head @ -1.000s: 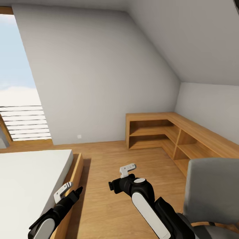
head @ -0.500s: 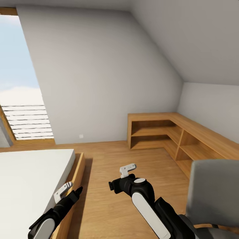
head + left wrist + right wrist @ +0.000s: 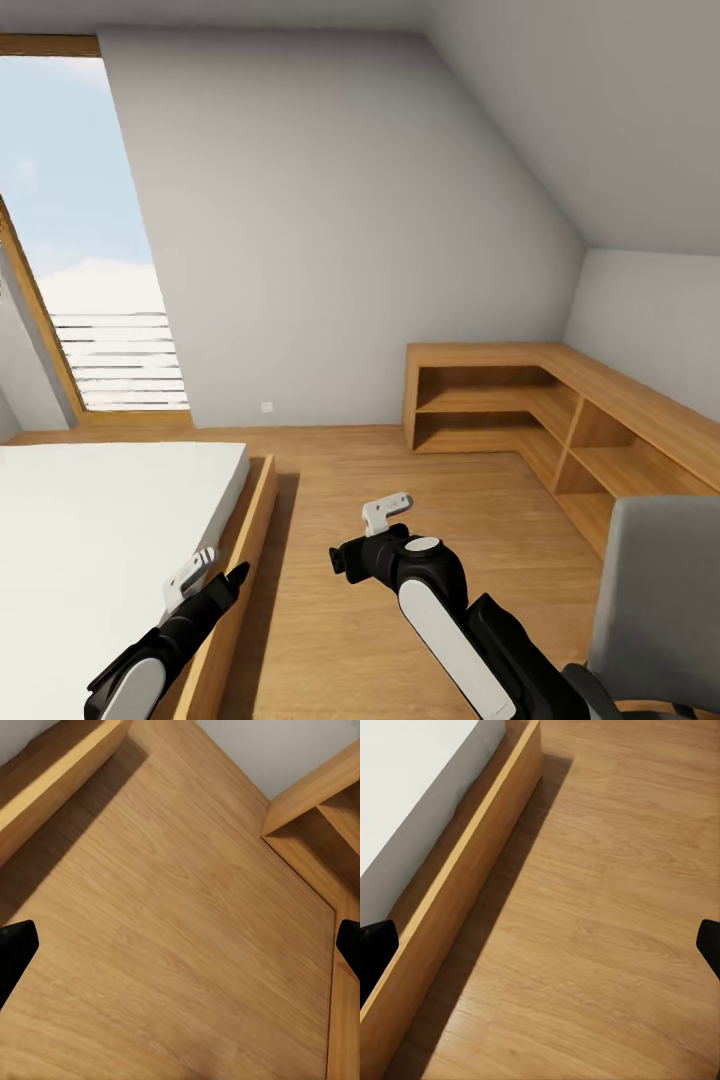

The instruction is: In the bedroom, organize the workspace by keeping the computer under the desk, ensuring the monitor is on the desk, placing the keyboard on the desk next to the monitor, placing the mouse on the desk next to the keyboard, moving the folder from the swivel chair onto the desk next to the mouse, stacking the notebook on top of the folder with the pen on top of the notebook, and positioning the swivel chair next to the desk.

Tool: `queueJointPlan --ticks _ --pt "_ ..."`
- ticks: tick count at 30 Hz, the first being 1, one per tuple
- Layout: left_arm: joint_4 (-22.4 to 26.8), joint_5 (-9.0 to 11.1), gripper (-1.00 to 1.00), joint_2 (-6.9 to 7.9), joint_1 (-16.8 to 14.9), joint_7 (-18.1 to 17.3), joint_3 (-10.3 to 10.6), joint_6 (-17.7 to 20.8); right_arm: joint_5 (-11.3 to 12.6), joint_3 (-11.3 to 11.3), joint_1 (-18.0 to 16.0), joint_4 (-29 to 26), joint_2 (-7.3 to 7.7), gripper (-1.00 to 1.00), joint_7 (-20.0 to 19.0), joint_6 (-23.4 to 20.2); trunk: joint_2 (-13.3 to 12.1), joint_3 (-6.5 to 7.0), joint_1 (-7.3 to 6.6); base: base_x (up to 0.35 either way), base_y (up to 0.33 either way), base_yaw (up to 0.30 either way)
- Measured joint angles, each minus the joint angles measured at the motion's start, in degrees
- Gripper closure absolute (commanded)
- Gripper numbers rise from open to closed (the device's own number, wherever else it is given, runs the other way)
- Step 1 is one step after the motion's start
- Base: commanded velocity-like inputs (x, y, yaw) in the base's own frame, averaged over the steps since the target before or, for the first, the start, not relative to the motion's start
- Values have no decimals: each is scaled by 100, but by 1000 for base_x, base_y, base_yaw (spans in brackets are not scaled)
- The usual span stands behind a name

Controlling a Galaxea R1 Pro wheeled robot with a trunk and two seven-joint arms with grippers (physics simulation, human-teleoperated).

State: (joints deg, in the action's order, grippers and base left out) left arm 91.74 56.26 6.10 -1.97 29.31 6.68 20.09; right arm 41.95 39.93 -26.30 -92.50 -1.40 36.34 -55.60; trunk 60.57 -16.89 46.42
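Far left: window [image 3: 90, 250], with a white bed [image 3: 90, 530] in a wood frame below it. Left pincer [image 3: 210, 578] hangs over the bed edge, released, holding nothing. Right pincer [image 3: 365, 535] sits above bare wood floor [image 3: 330, 480], likewise released and empty. Light-wood corner shelving [image 3: 520, 400] lines the far wall. Swivel chair [image 3: 660, 590], grey back visible, stands at the far right, near the shelving.

Bare wooden floor [image 3: 172, 945] between bed frame [image 3: 52, 787] and shelf unit [image 3: 322, 817].

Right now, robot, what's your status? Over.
Left gripper open, right gripper open, both empty. Swivel chair at right. Bed at left.
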Motion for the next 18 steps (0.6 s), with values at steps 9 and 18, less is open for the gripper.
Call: queueJointPlan --ticks 9,18 --pt "-3 -26 -100 0 0 1 7 7 -2 -7 0 0 7 -100 -2 2 1 0 -2 178 66 17" --pt "-6 -48 -100 -6 0 -3 17 15 -2 -8 0 0 9 -100 -2 2 1 0 -2 282 94 3"
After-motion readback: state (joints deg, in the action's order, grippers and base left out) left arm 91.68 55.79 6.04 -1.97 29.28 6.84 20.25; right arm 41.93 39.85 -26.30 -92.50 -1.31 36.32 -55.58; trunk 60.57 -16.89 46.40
